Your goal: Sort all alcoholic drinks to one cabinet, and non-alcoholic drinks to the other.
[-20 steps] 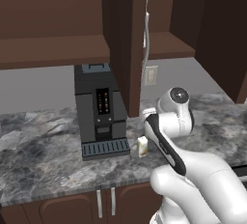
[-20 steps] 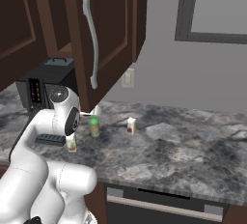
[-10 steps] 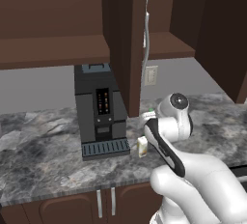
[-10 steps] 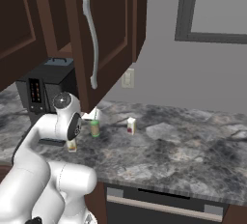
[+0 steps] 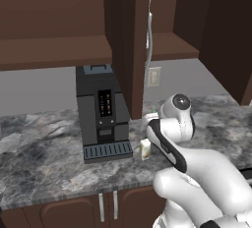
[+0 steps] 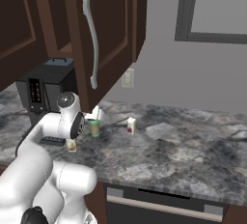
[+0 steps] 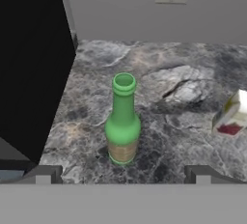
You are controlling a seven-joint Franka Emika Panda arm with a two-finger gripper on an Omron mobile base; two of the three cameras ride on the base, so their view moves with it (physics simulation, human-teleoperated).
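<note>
Hand view: my jaws gape wide and empty above the green bottle [image 7: 122, 121]; it and both cartons [image 7: 231, 114] sit on the tabletop [image 7: 183, 92], nothing sorted yet.

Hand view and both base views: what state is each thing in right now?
Green bottle: upright on the counter, uncapped, not held.
White carton: on the counter, untouched.
Cream carton: upright beside the coffee machine.
Narrow cabinet door: swung open.
Claw: open, empty, short of the bottle.
</note>
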